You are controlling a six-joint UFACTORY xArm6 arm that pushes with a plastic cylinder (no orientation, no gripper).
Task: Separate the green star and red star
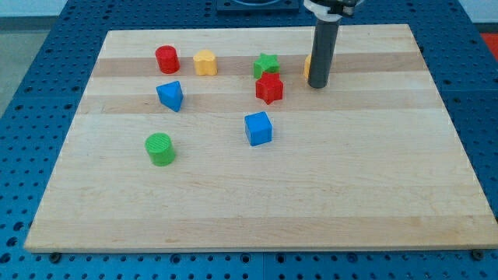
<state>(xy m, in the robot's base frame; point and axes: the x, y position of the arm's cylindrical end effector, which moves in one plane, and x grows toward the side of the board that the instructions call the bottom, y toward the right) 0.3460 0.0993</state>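
Nearest the bench's (436,155) bottom edge sit a green plastic cylinder (160,148) and a blue plastic cube (258,128), clear of the action. Farther back, towards the top edge and right of centre, the red plastic star (269,89) touches the green plastic star (265,66) just behind it. Both look light, rigid and easily slid; a nudge into the seam between them would likely part them. Squat and symmetrical, neither shows a long axis. My tip (316,85) rests just right of the pair, beside a mostly hidden orange block (307,67). There is no hand to open or close.

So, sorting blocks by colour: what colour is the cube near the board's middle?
Blue: the cube shows plainly in the camera view.
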